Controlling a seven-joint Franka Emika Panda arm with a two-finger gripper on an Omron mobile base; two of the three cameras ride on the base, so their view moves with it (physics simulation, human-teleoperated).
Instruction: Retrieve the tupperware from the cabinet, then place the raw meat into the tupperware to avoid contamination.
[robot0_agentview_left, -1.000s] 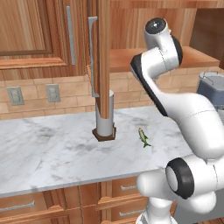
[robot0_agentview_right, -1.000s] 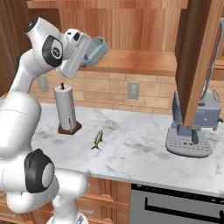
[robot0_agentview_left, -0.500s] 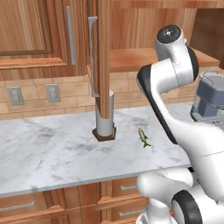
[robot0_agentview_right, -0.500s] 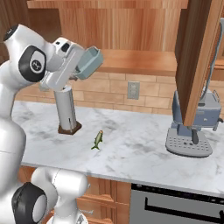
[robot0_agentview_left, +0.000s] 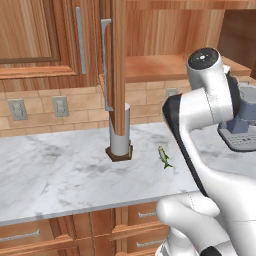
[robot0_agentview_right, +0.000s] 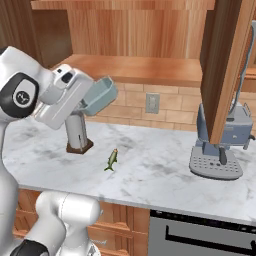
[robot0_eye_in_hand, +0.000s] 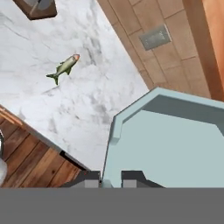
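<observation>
With the jaws clenched on one wall of its rim, the tupperware (robot0_agentview_right: 99, 95) is carried in the air by the gripper (robot0_eye_in_hand: 110, 178), out of the cabinet (robot0_agentview_right: 226, 65) and above the marble counter (robot0_agentview_right: 160, 170), tilted so the mouth faces back toward the gripper.

Item, tupperware: pale blue-grey tub, flared rim, empty as far as the hand view shows its inside. Held by the rim, probably because that thin wall is the only part narrow enough to pinch.

Item, raw meat (robot0_agentview_right: 112, 159): small greenish fish-shaped piece, lying flat on the counter, just right of the paper towel roll (robot0_agentview_left: 120, 131) and well left of the coffee machine (robot0_agentview_right: 221, 145). Not yet in any container.

Item, cabinet: doors swung open, shelf bare where visible.

Judgement: retrieval looks done; the tub likely needs setting upright near the fish before loading.
</observation>
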